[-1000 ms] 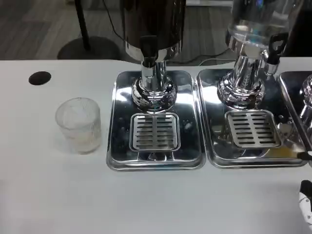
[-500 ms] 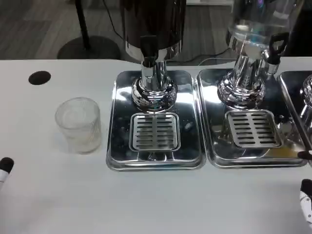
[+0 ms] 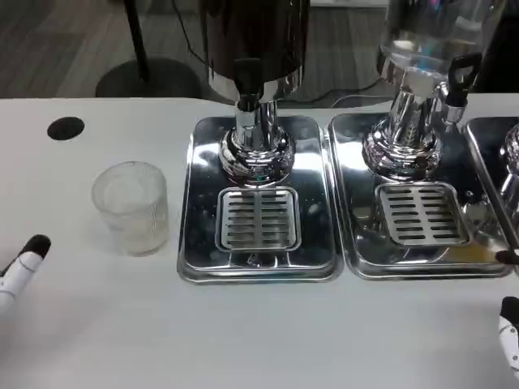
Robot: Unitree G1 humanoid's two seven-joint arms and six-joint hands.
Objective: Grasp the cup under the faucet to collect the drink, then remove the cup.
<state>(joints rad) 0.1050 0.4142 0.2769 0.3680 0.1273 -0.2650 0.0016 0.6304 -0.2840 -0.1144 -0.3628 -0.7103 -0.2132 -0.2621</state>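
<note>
A clear ribbed cup [image 3: 130, 207] stands upright and empty on the white table, left of the steel drip tray [image 3: 199, 243]. The dark dispenser's faucet [image 3: 247, 81] hangs over the slotted grate [image 3: 258, 219], with nothing under it. One finger of my left hand [image 3: 22, 266] reaches in from the left edge, a short way below and left of the cup, not touching it. Just a fingertip of my right hand [image 3: 509, 336] shows at the lower right corner. Both hands are open.
A second dispenser with a clear tank [image 3: 422, 49] stands on its own tray [image 3: 357, 235] to the right, with a third tray's rim [image 3: 486, 162] at the far right. A black round hole [image 3: 66, 128] marks the table behind the cup.
My left hand's finger has come further in from the left edge, up and toward the cup. The cup, trays and right hand have stayed put.
</note>
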